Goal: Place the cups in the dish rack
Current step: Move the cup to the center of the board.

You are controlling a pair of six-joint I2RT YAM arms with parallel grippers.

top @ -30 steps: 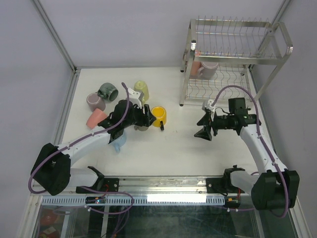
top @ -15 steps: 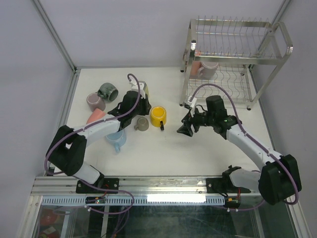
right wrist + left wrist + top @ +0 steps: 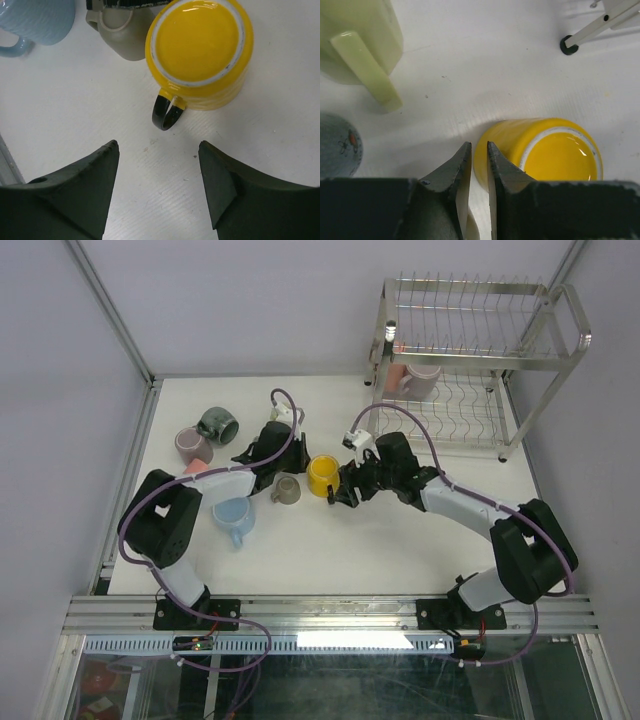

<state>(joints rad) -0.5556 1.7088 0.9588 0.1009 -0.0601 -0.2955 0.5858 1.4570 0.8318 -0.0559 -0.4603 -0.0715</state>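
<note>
Overhead, both arms crowd the yellow mug on the tabletop: left end effector at its left edge, right end effector on the handle side. A taupe cup and a blue cup sit near it. Far right stands the dish rack, a pink cup and a mauve cup on its lower shelf. Left wrist now: fingers pinched to a slit, nothing in it that I can make out, tips by the upturned mug's wall. Right wrist: jaws gaping wide, empty, the mug's handle just ahead between them.
</note>
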